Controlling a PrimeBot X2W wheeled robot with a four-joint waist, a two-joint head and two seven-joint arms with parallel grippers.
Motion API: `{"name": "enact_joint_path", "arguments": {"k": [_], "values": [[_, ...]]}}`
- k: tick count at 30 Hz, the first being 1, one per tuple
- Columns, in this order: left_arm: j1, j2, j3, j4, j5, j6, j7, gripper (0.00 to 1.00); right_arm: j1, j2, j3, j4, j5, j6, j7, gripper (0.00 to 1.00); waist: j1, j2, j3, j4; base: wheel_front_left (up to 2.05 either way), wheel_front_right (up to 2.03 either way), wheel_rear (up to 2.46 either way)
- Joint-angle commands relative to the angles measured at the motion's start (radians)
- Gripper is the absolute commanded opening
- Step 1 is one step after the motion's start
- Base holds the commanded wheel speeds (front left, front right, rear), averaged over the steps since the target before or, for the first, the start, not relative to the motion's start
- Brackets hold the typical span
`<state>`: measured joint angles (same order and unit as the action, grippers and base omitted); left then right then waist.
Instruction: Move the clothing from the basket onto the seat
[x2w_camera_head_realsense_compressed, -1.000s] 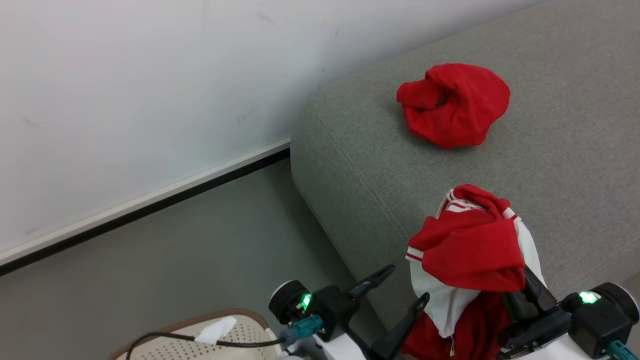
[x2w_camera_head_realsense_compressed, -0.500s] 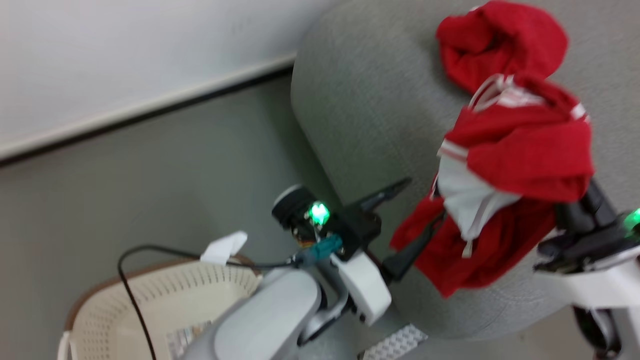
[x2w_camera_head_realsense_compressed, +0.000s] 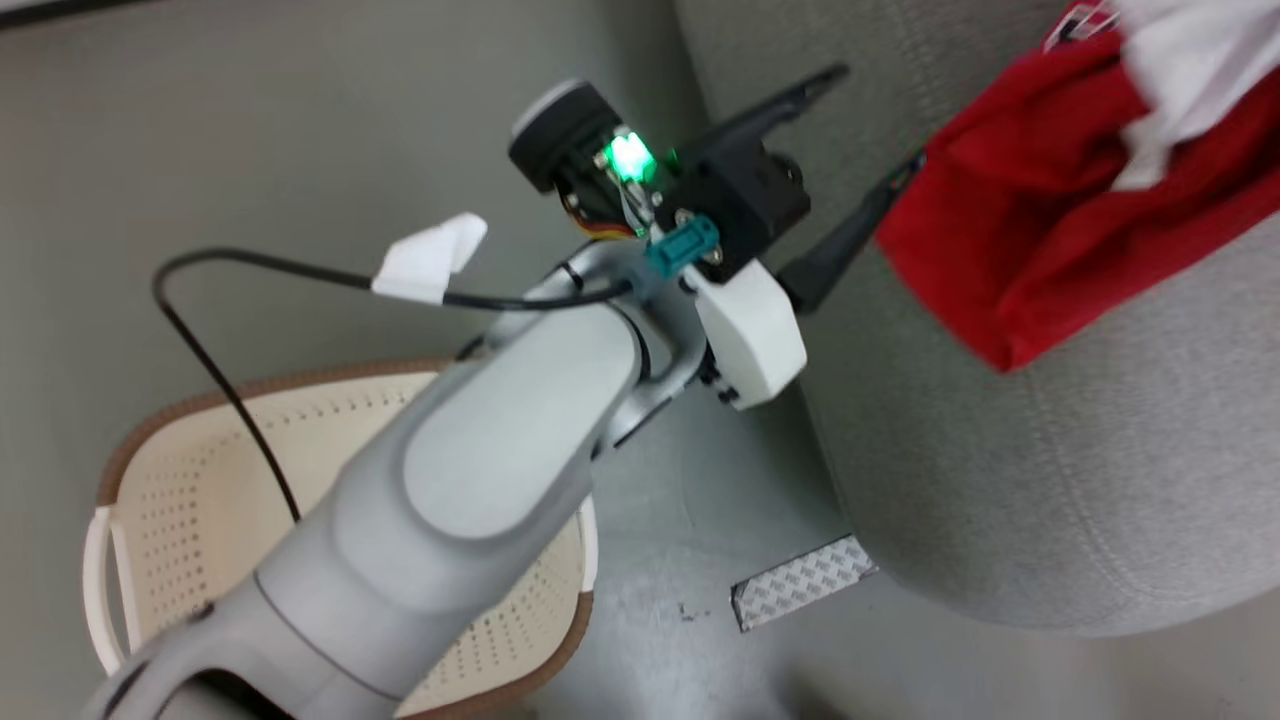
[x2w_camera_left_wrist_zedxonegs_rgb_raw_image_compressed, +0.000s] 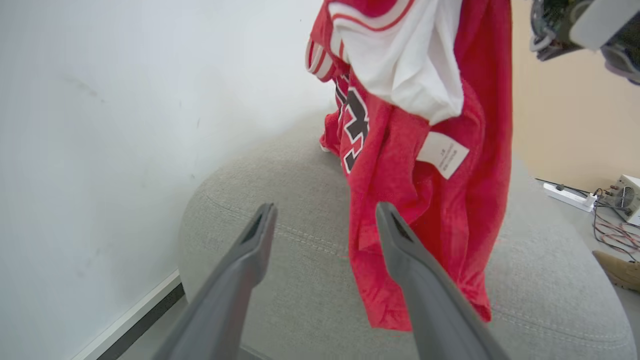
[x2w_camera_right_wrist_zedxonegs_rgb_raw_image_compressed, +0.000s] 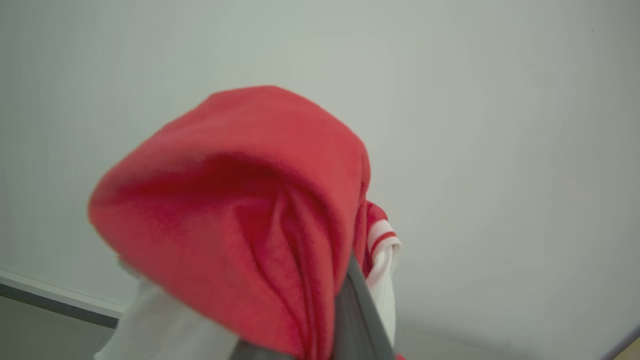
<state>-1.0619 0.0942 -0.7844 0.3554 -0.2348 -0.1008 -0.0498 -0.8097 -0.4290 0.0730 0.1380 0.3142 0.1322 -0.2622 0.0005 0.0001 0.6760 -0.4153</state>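
While the left gripper (x2w_camera_left_wrist_zedxonegs_rgb_raw_image_compressed: 325, 212) is hanging spread wide and empty over the grey sofa (x2w_camera_left_wrist_zedxonegs_rgb_raw_image_compressed: 300, 280), one finger is sitting at the red jersey's (x2w_camera_left_wrist_zedxonegs_rgb_raw_image_compressed: 400, 165) edge, contact unclear. The jersey is dangling above the sofa corner, draped over the right gripper (x2w_camera_right_wrist_zedxonegs_rgb_raw_image_compressed: 350, 305): soft knit, white panels, striped cuffs, folds hiding whether those fingers are pinching. The perforated cream basket (x2w_camera_head_realsense_compressed: 180, 500), brown-rimmed, is sitting on the floor beside the sofa.
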Motion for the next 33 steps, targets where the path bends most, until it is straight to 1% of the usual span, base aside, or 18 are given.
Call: {"name": "enact_joint_path", "arguments": {"k": [1, 6, 8, 11, 14, 19, 21, 22, 23, 25, 26, 27, 29, 30, 31, 33], "values": [[-0.029, 0.008, 0.0, 0.01, 0.021, -0.004, 0.003, 1.0, -0.058, -0.043, -0.008, 0.041, -0.007, -0.003, -0.003, 0.0, -0.0005, -0.0001, 0.051, 0.03, 0.0, 0.0, 0.0], [-0.08, 0.011, -0.005, 0.034, 0.015, -0.011, 0.0, 1.0, -0.226, -0.155, -0.036, 0.196, 0.006, -0.003, -0.003, 0.0, -0.0005, -0.0001, 0.081, 0.049, 0.0, 0.0, 0.0], [-0.09, 0.011, -0.01, 0.042, 0.012, -0.011, -0.005, 1.0, -0.273, -0.202, -0.039, 0.266, 0.014, -0.003, -0.003, 0.0, -0.0005, -0.0001, 0.087, 0.056, 0.0, 0.0, 0.0], [-0.104, 0.007, -0.012, 0.048, 0.006, -0.012, -0.011, 1.0, -0.335, -0.254, -0.055, 0.391, 0.02, -0.003, -0.003, 0.0, -0.0005, -0.0001, 0.095, 0.068, 0.0, 0.0, 0.0], [-0.102, -0.001, -0.017, 0.052, -0.003, -0.009, -0.018, 1.0, -0.362, -0.256, -0.066, 0.501, 0.021, -0.003, -0.003, 0.0, -0.0005, -0.0001, 0.101, 0.08, 0.0, 0.0, 0.0], [-0.092, -0.009, -0.031, 0.047, -0.008, -0.003, -0.024, 1.0, -0.322, -0.225, -0.083, 0.655, -0.002, -0.003, -0.003, 0.0, -0.0005, -0.0001, 0.108, 0.101, 0.0, 0.0, 0.0], [-0.078, -0.011, -0.036, 0.044, -0.016, -0.001, -0.018, 1.0, -0.319, -0.212, -0.107, 0.694, -0.02, -0.003, -0.003, 0.01, -0.0005, -0.0001, 0.111, 0.107, 0.0, 0.0, 0.0], [-0.078, -0.011, -0.036, 0.044, -0.016, -0.001, -0.018, 1.0, -0.319, -0.212, -0.107, 0.694, -0.02, -0.003, -0.003, 0.01, -0.0005, -0.0001, 0.111, 0.107, 0.0, 0.0, 0.0], [-0.074, -0.009, -0.038, 0.041, -0.015, 0.001, -0.014, 1.0, -0.316, -0.202, -0.12, 0.709, -0.027, -0.003, -0.003, 0.0, -0.0005, -0.0001, 0.112, 0.108, 0.0, 0.0, 0.0], [-0.068, 0.001, -0.042, 0.032, -0.014, 0.006, -0.004, 1.0, -0.312, -0.179, -0.142, 0.732, -0.047, -0.003, -0.003, 0.01, -0.0005, -0.0001, 0.117, 0.112, 0.0, 0.0, 0.0], [-0.063, 0.007, -0.042, 0.027, -0.016, 0.007, 0.001, 1.0, -0.308, -0.168, -0.15, 0.747, -0.059, -0.003, -0.003, 0.06, -0.0005, -0.0001, 0.117, 0.113, 0.0, 0.0, 0.0], [-0.056, 0.014, -0.043, 0.021, -0.016, 0.009, 0.005, 1.0, -0.306, -0.158, -0.158, 0.768, -0.068, -0.003, -0.002, 0.14, -0.0005, -0.0001, 0.116, 0.113, 0.0, 0.0, 0.0], [-0.043, 0.021, -0.044, 0.008, -0.024, 0.013, 0.012, 1.0, -0.309, -0.14, -0.165, 0.797, -0.087, -0.003, -0.002, 0.45, -0.0005, -0.0001, 0.111, 0.112, 0.0, 0.0, 0.0], [-0.038, 0.026, -0.042, 0.002, -0.027, 0.015, 0.015, 1.0, -0.314, -0.135, -0.173, 0.807, -0.097, -0.003, -0.002, 0.89, -0.0005, -0.0001, 0.109, 0.111, 0.0, 0.0, 0.0], [-0.033, 0.035, -0.042, -0.002, -0.027, 0.019, 0.019, 1.0, -0.319, -0.127, -0.18, 0.817, -0.106, -0.003, -0.002, 1.0, -0.0005, -0.0001, 0.106, 0.109, 0.0, 0.0, 0.0], [-0.019, 0.047, -0.04, -0.012, -0.033, 0.023, 0.023, 1.0, -0.324, -0.108, -0.187, 0.826, -0.12, -0.003, -0.002, 1.0, -0.0005, -0.0001, 0.096, 0.103, 0.0, 0.0, 0.0]]}}
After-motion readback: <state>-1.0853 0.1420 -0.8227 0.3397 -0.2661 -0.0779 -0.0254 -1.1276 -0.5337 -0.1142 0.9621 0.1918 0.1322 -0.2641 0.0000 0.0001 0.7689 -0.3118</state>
